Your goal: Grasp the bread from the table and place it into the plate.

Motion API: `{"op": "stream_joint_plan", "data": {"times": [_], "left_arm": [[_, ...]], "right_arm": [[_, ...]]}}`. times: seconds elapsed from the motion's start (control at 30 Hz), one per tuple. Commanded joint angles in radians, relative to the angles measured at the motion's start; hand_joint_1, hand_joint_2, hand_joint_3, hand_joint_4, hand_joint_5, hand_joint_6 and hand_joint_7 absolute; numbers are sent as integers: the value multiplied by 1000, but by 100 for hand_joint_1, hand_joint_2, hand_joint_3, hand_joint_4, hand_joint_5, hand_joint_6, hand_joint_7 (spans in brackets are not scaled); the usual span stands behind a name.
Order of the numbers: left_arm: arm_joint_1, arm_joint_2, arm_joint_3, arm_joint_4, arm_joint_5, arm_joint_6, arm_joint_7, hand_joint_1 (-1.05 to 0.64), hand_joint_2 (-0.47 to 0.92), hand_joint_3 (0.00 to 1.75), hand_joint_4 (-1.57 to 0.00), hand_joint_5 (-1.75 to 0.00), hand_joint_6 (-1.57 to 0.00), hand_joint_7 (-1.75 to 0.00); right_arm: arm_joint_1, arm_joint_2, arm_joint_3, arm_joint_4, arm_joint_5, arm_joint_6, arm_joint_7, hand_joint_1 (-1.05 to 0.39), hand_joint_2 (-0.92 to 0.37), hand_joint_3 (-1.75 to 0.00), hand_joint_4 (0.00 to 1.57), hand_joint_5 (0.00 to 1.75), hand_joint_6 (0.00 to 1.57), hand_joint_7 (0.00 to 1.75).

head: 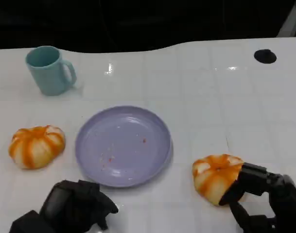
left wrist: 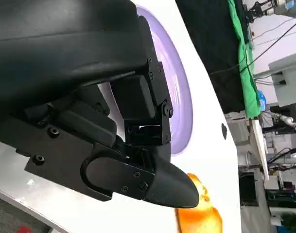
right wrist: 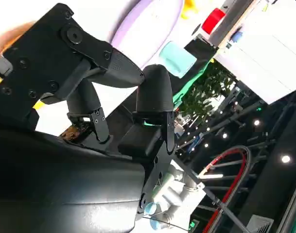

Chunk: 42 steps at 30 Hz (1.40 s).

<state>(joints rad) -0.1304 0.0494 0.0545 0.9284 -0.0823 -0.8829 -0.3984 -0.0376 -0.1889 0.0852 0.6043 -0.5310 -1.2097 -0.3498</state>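
Note:
Two orange-and-white round breads lie on the white table. One bread [head: 36, 146] sits left of the purple plate [head: 122, 145], the other bread [head: 215, 175] right of it. My right hand [head: 264, 196] is at the right bread's near right side, held above the table with the fingers shut. The bread still rests on the table. My left hand [head: 76, 206] hovers near the plate's front edge and holds nothing. The left wrist view shows the plate [left wrist: 179, 97] and the right bread [left wrist: 201, 218] beyond my left hand [left wrist: 133, 145]. The plate holds only crumbs.
A teal mug [head: 49, 69] stands at the back left, well away from the plate. A small black round mark [head: 265, 56] sits at the table's far right. The table's back edge meets a dark background.

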Motion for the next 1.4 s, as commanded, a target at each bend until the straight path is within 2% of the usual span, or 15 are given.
{"op": "stream_joint_plan", "data": {"times": [0.03,0.77,0.87,0.93,1.0,1.1,1.17,1.23,1.3,1.4], "left_arm": [[8,16,3,-6,-2,2,-1,-105,92,17,-121,-119,-136,-59],[2,19,4,-2,-4,4,-5,-105,92,19,-121,-118,-136,-60],[4,18,4,-4,-5,3,-6,-105,92,18,-121,-118,-136,-60],[5,18,3,-4,-4,2,-6,-105,92,18,-121,-118,-136,-60],[5,18,4,-4,-6,1,-7,-105,92,18,-121,-119,-136,-60],[7,18,5,-5,-10,0,-12,-105,92,18,-121,-118,-135,-60],[10,19,5,-11,-11,2,-13,-105,92,18,-121,-118,-135,-60],[12,21,3,-16,-7,2,-7,-105,92,18,-121,-119,-136,-60],[11,20,4,-15,-11,-2,-12,-105,92,18,-121,-119,-135,-61],[10,21,3,-14,-11,1,-13,-105,92,18,-120,-119,-135,-61]], "right_arm": [[-4,-11,-3,5,18,-12,0,-21,-31,-136,83,160,82,130],[1,-8,-2,-13,22,-1,1,-20,-29,-137,82,158,83,128],[4,-7,-2,-17,29,-3,4,-20,-30,-136,83,154,84,123],[2,-9,0,-18,32,-5,8,-21,-35,-127,81,147,84,111],[3,-13,1,-30,30,12,17,-23,-44,-111,79,138,85,95],[9,-24,1,-73,19,59,41,-32,-66,-72,69,121,79,72],[25,-46,6,-141,21,128,91,-39,-82,-45,61,105,72,57],[45,-67,11,-216,36,200,150,-44,-90,-28,54,84,65,40],[66,-86,14,-294,46,273,207,-48,-92,-23,47,66,57,26],[96,-124,14,-406,38,367,283,-52,-92,-22,36,51,48,15]]}}
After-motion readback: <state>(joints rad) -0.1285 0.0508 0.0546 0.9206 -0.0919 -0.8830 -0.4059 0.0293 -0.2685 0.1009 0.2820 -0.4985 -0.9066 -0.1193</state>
